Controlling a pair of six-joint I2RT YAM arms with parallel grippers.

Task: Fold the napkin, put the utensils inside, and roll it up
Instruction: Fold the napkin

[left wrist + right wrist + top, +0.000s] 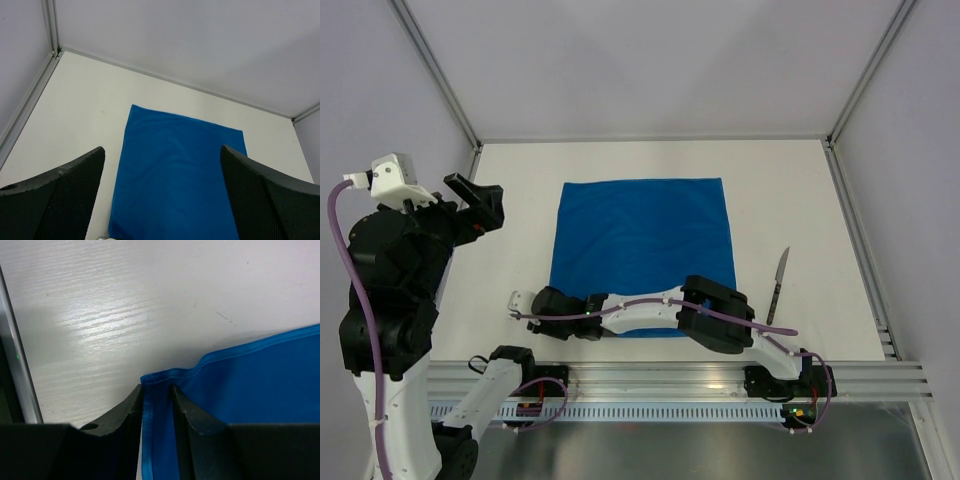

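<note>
While the first fold is judged to be starting, the top view shows the napkin (645,245) flat at mid-frame on the tabletop (520,180). The knife (778,285) lies apart at its right. Left wrist view: the left jaws hang wide open and empty above the cloth. Right wrist view: the right jaws are closing around the napkin's corner at lower centre. The next move calls for lifting it across without slip.
</note>
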